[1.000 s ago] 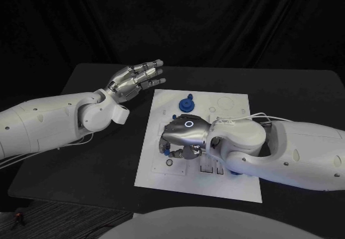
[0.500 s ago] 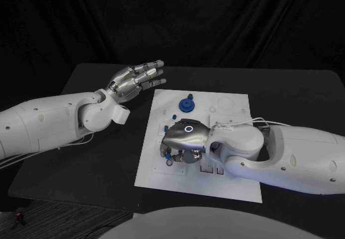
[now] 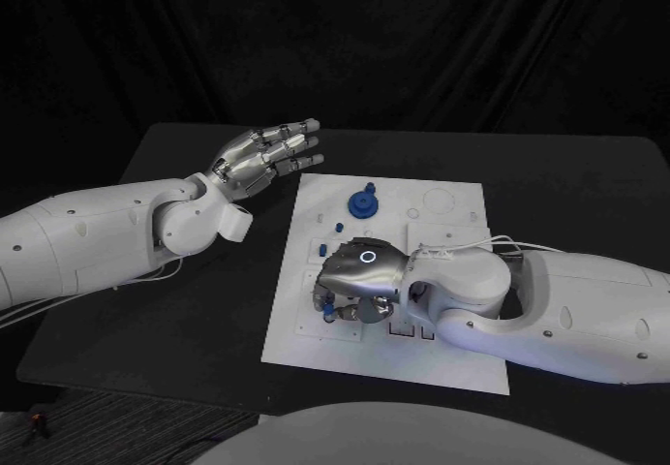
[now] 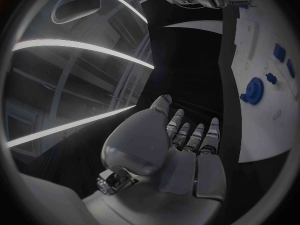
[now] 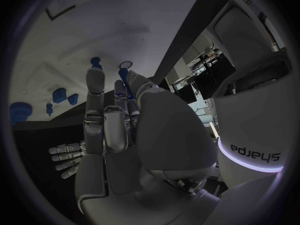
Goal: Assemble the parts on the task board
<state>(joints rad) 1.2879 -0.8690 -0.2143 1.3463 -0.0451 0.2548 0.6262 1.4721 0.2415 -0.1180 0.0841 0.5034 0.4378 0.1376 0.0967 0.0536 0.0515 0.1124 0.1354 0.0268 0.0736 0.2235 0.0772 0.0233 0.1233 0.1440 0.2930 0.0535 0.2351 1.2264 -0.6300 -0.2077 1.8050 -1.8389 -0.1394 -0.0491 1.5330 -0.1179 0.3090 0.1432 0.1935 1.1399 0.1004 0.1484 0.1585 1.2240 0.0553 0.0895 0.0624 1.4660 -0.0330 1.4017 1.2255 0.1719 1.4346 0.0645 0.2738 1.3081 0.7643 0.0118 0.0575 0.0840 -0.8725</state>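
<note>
Right hand point(image 3: 360, 281): we are hovering over the board point(image 3: 454, 208), fingers curled around a small blue part point(image 5: 123, 76) at their tips.
Left hand point(image 3: 265, 155): hovering open, empty, beside the board's far corner.
Nearer hand: right.

Setting: robotics laboratory or test cell. A black table point(image 3: 182, 291) is set against black curtains point(image 3: 419, 58) that close off the background, as is done for controlled recording. A white task board point(image 3: 321, 339) with printed outlines and recesses is laid flat at the table's middle, in the manner of a bench test fixture. In the left wrist view, long ceiling light strips point(image 4: 81, 47) and structural framing overhead are seen. In the right wrist view, racks of equipment point(image 5: 200, 80) are seen beyond the table edge.
</note>
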